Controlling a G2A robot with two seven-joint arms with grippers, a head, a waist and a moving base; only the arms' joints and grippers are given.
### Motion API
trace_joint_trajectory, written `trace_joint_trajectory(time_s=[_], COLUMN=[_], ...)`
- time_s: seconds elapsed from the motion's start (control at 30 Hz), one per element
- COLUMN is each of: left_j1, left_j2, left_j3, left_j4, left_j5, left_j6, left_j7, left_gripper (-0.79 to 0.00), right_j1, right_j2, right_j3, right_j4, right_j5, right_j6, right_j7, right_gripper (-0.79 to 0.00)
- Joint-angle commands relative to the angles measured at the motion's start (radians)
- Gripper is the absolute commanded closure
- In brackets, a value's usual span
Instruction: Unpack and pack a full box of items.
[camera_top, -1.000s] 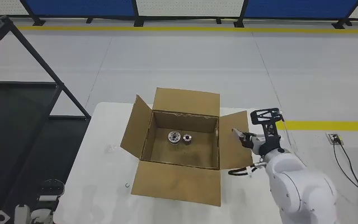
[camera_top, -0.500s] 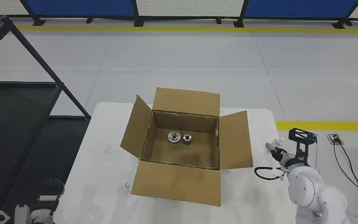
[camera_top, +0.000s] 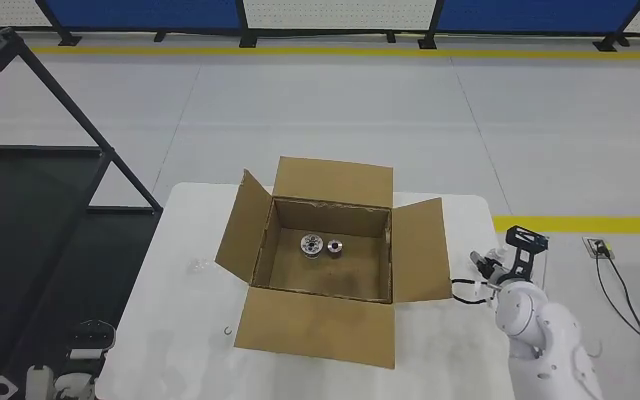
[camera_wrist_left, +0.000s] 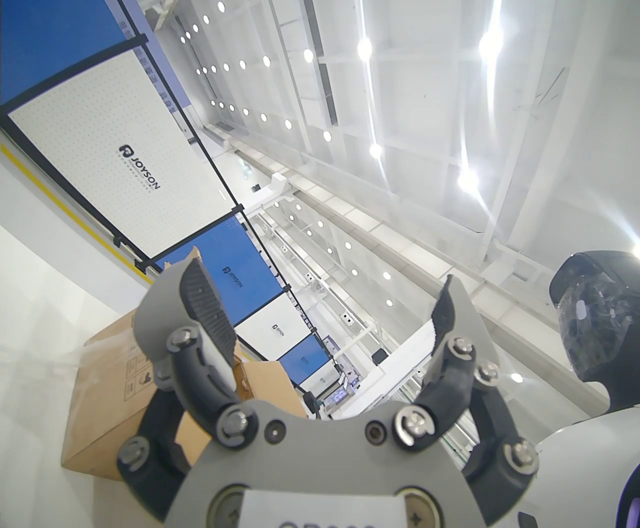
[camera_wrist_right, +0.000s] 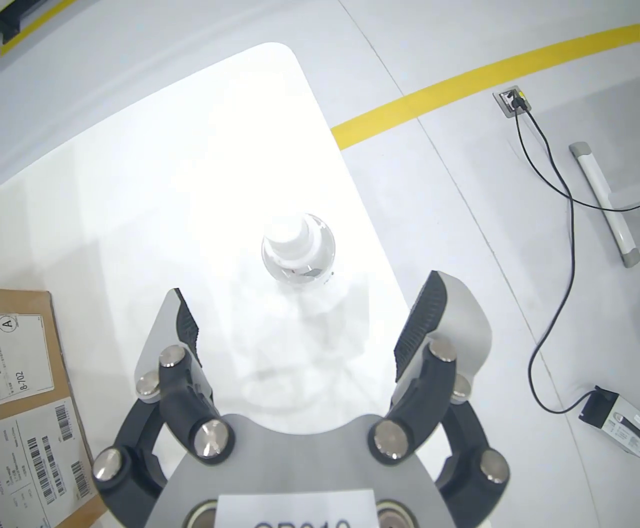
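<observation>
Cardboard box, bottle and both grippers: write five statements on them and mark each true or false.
1. The cardboard box stands on the white table with its flaps open. True.
2. Two small round metal parts lie inside the box. True.
3. The right gripper has its jaws shut on the clear bottle. False: the jaws are open and the bottle stands free.
4. The clear bottle lies inside the box. False: it stands upright on the table, outside the box, near the table's corner.
5. The left gripper has its jaws open and holds nothing. True.
</observation>
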Motion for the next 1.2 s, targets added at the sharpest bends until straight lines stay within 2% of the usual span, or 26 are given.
trace_joint_trajectory(time_s=[0.0, 0.03, 0.07, 0.1, 0.27, 0.37, 0.4, 0.43, 0.83, 1.17], left_j1=[0.000, 0.000, 0.000, 0.000, 0.000, 0.000, 0.000, 0.000, 0.000, 0.000], left_j2=[0.000, 0.000, 0.000, 0.000, 0.000, 0.000, 0.000, 0.000, 0.000, 0.000], left_j3=[0.000, 0.000, 0.000, 0.000, 0.000, 0.000, 0.000, 0.000, 0.000, 0.000], left_j4=[0.000, 0.000, 0.000, 0.000, 0.000, 0.000, 0.000, 0.000, 0.000, 0.000], left_j5=[0.000, 0.000, 0.000, 0.000, 0.000, 0.000, 0.000, 0.000, 0.000, 0.000], left_j6=[0.000, 0.000, 0.000, 0.000, 0.000, 0.000, 0.000, 0.000, 0.000, 0.000], left_j7=[0.000, 0.000, 0.000, 0.000, 0.000, 0.000, 0.000, 0.000, 0.000, 0.000], left_gripper=[-0.785, -0.785, -0.785, -0.785, -0.785, -0.785, -0.785, -0.785, -0.785, -0.785], right_j1=[0.010, 0.015, 0.020, 0.024, 0.038, 0.042, 0.042, 0.042, -0.013, -0.090], right_j2=[0.000, 0.000, 0.001, 0.001, 0.002, 0.003, 0.003, 0.003, 0.008, 0.013], right_j3=[-0.003, -0.004, -0.005, -0.006, -0.005, -0.005, -0.004, -0.003, 0.010, 0.016], right_j4=[0.019, 0.028, 0.037, 0.045, 0.077, 0.085, 0.086, 0.086, -0.017, -0.226], right_j5=[0.009, 0.011, 0.013, 0.015, 0.030, 0.038, 0.040, 0.043, 0.071, 0.073], right_j6=[-0.009, -0.012, -0.014, -0.017, -0.023, -0.021, -0.020, -0.020, -0.036, -0.073], right_j7=[-0.006, -0.009, -0.013, -0.016, -0.032, -0.042, -0.045, -0.048, -0.062, -0.083], right_gripper=[-0.693, -0.489, -0.489, -0.372, -0.302, -0.132, -0.114, 0.000, 0.000, 0.000])
